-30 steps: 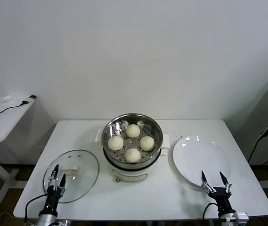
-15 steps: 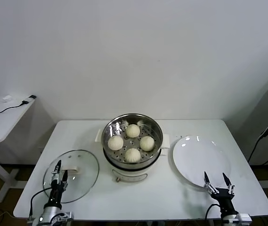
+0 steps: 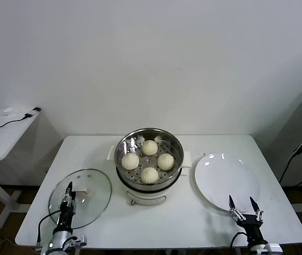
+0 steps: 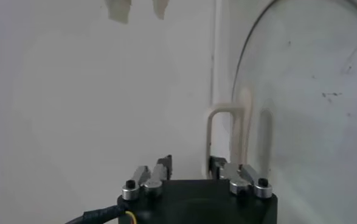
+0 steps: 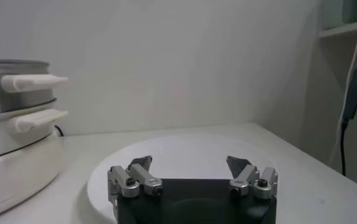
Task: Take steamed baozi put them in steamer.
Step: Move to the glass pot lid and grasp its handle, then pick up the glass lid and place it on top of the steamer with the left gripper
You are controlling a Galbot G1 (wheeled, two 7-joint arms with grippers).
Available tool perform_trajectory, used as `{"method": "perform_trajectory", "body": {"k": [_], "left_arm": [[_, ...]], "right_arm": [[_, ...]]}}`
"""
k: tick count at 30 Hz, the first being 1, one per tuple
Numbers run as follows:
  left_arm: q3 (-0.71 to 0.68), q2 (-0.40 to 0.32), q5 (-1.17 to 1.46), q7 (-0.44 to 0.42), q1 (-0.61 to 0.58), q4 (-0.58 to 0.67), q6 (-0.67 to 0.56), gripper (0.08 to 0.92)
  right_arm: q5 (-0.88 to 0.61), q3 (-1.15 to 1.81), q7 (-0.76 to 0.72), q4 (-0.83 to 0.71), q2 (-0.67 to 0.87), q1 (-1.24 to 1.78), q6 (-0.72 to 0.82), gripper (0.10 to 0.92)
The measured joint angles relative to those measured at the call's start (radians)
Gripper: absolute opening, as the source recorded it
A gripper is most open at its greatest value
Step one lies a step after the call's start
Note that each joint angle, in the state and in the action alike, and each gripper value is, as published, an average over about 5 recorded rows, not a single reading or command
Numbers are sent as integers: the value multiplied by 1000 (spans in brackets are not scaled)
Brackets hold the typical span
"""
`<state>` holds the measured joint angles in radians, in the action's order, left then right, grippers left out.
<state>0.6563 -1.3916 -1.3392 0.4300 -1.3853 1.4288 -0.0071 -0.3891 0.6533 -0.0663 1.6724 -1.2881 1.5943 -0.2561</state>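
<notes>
Baozi (image 3: 149,161), four of them, sit in a cluster on the perforated tray inside the steamer (image 3: 175,145), mid-table (image 3: 182,220). Glass lid (image 3: 96,197) lies flat to the steamer's left; white plate (image 3: 226,180) lies to its right, bare.

Left gripper (image 3: 67,199) low at the table's near edge, pointing up over the near rim of the lid. Fingers narrowed, close together, the lid's handle between them. In the left wrist view the fingers show up to their dark tips, at the lid's cream handle (image 4: 228,137).

Right gripper (image 3: 242,206) low at the near edge beside the plate, pointing up, fingers spread wide, holding nothing. Right wrist view: gripper (image 5: 190,164) with the plate (image 5: 184,152) ahead and the steamer (image 5: 20,146) to one side, partly cut off.

Both arms below the wrists are out of the head view.
</notes>
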Motion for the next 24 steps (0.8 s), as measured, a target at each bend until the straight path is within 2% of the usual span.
{"method": "perform_trajectory", "body": {"k": [8,11,18,24], "left_arm": [[5,-7,-8,2,11,-21,9,183],[9,-7,-5,6,8,-17,8,136],[26,14,26,-9,-14,47,-1,132],[45,67,111,-65,-45,160,11,132]], "right_arm": [[1,5,-2,5,-1,6,-4,823],[2,6,-2,9,-3,7,-4,823],[7,11,1,17,-3,8,-1,823],[20,17,7,18,1,6,2,823]]}}
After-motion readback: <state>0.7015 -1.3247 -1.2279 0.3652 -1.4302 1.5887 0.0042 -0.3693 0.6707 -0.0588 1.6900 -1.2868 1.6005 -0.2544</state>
